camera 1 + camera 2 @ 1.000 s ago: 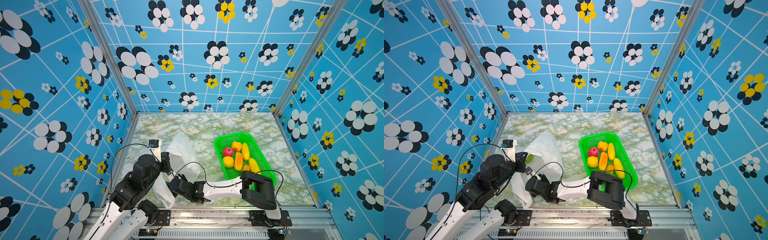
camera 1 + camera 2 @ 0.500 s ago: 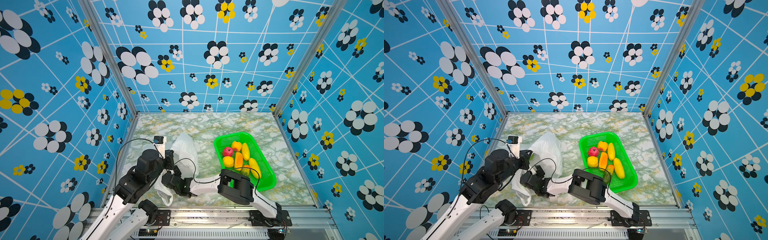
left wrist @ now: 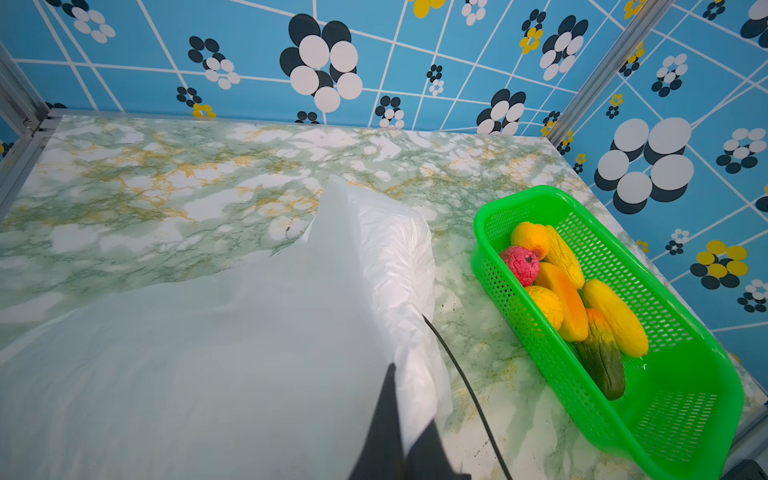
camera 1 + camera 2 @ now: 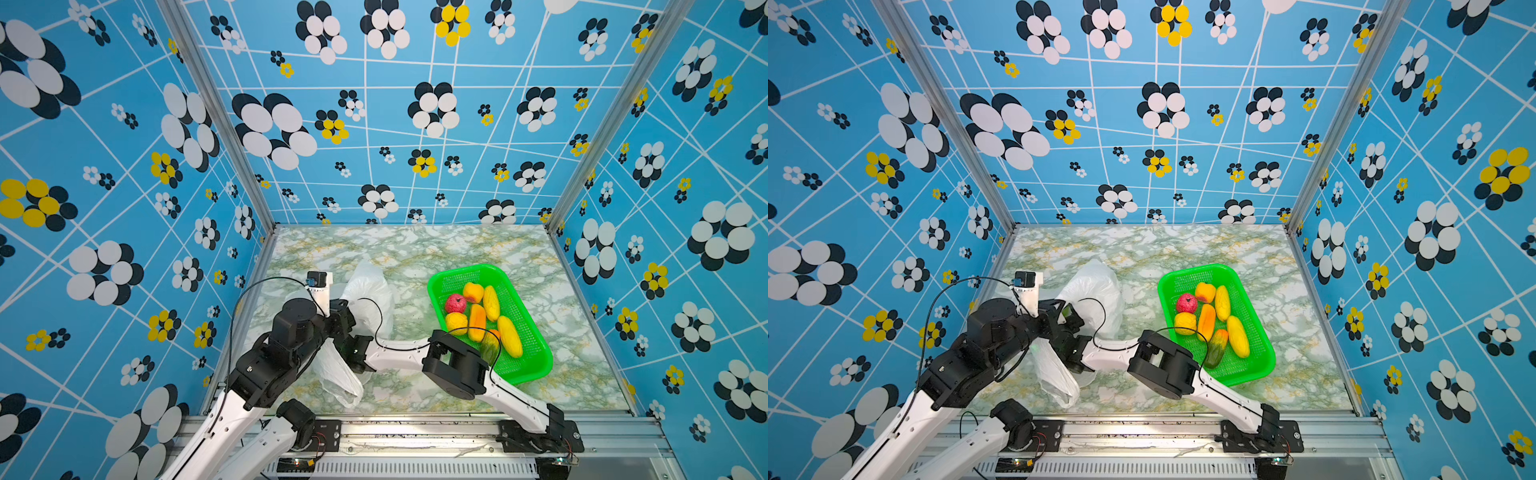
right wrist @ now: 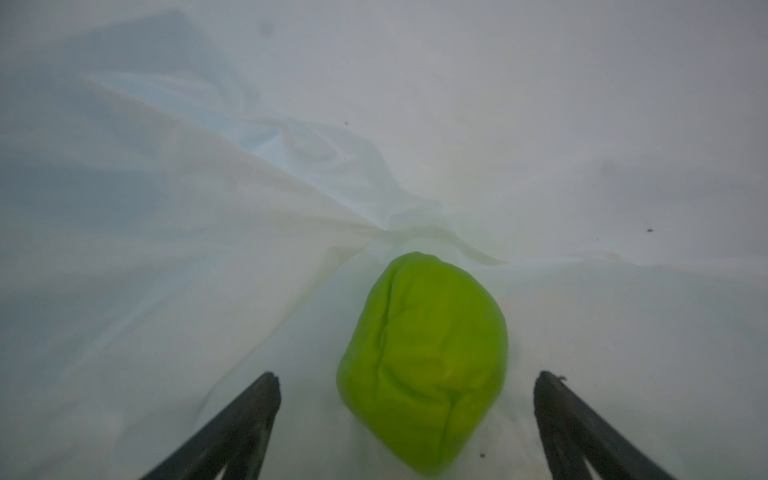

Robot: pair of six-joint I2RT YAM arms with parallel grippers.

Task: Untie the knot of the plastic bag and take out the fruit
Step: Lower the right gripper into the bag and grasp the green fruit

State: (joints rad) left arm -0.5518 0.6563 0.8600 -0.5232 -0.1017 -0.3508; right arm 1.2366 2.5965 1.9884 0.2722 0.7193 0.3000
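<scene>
The far strip of the marble tabletop [image 4: 415, 245] lies bare, open to a reach from either side. Nearer, the plastic bag [image 4: 370, 286] billows up left of the middle and the green basket [image 4: 465, 269] fills the right. An open lane of marble runs between them, and the right arm [image 4: 395, 353] lies across its near end. Inside the bag, the right gripper [image 5: 407, 376] has its jaws spread wide around a green fruit [image 5: 424, 332], with a gap on each side. Bag film closes in just beyond.
</scene>
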